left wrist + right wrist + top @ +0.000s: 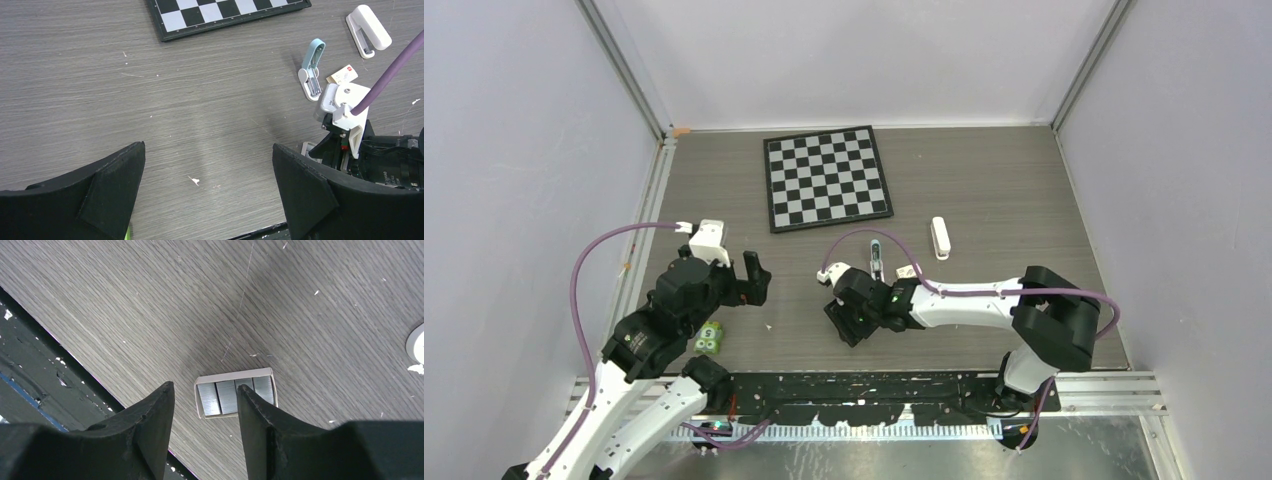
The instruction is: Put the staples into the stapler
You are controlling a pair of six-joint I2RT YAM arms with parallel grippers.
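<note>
From above, the bench [1024,190] carries one chessboard [827,178] at upper middle. One white stapler [940,237] lies just right of the board's lower right corner, well apart from both my arms. There is also one small light-blue-and-white tool [877,258] left of the stapler. One green item [709,338] sits at lower left, its white marks too small to read. My right arm covers the staples here.

In the left wrist view, my left fingers [110,190] fill the two lower corners, spread wide, with only bare bench between them and nothing held. The stapler shows again at upper right, with the blue tool below and left of it. Beside the tool lies one cream label [343,74] with a red mark, its print unreadable. I cannot make this label out from above.

In the right wrist view, my right fingers [145,435] stand partway apart, clamped on nothing. The staples [220,399] show best here: four silvery blocks side by side in one open white tray [232,374] at lower centre. Bench shows between the tray and the left-hand finger. The other finger hides part of the tray, and I cannot tell whether it touches. The stapler lies outside this view.
</note>
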